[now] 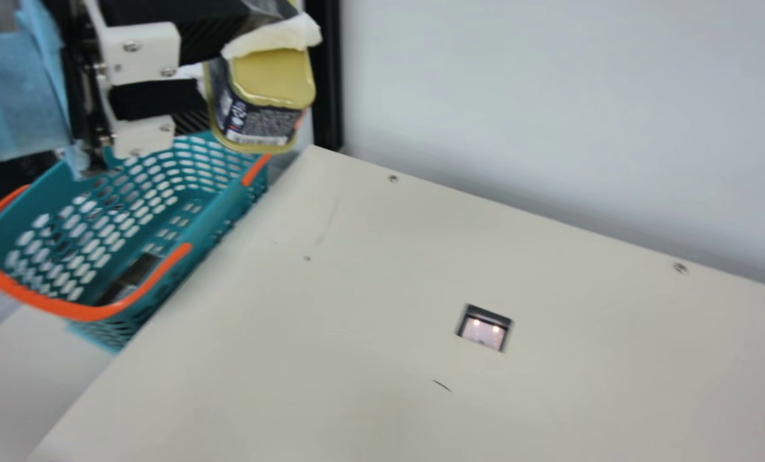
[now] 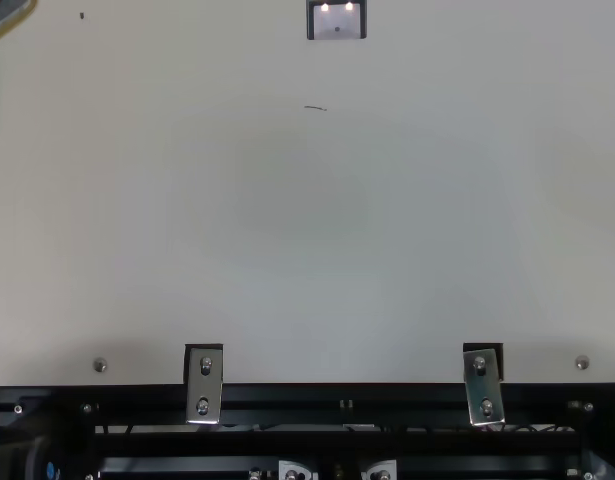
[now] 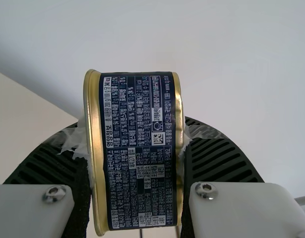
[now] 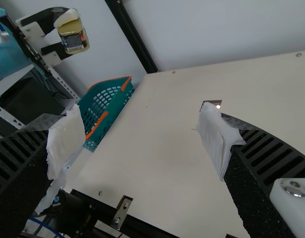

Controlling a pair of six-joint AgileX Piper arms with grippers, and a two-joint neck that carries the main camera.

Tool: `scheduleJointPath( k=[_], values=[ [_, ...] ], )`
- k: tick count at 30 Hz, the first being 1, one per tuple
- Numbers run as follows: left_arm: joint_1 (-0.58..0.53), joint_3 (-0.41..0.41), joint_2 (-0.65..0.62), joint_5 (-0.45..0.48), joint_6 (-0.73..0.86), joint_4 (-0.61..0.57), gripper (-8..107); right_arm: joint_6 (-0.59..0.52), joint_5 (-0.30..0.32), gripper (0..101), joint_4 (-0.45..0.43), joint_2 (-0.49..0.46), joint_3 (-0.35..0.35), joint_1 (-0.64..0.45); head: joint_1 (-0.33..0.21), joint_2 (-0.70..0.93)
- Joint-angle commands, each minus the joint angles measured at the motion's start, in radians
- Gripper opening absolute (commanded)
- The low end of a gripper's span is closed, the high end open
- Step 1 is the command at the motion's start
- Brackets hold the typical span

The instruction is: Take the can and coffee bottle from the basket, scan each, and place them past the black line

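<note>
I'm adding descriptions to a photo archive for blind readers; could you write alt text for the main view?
The left tool grips a gold-rimmed can in the air, above a teal basket with orange handles. The basket is beside a cream table, which has a small dark-framed window set into its top.

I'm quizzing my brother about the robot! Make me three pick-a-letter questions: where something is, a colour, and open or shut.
1. Where is the can?
A) in the basket
B) in the left gripper
C) on the table

2. What colour is the handle on the basket?
A) pink
B) black
C) orange

3. How is the right gripper?
A) open
B) shut
C) holding a bottle

1 B: its fingers clamp the can.
2 C: the handle looks orange in the main view.
3 A: its fingers are wide apart.
</note>
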Motion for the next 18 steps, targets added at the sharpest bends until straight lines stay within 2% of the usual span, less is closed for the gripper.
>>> scheduleJointPath(
  k=[1,13,18],
  values=[
    [-0.069,0.003,0.008,-0.067,0.07,0.024,10,0.0,0.0,101,0.0,0.0,0.0,0.0,0.001,-0.044],
    [-0.303,0.075,0.03,-0.247,0.357,0.049,10,0.0,0.0,101,0.0,0.0,0.0,0.0,0.108,-0.254],
    [-0.38,0.115,0.032,-0.298,0.488,0.015,10,0.0,0.0,101,0.0,0.0,0.0,0.0,0.108,-0.254]
  ],
)
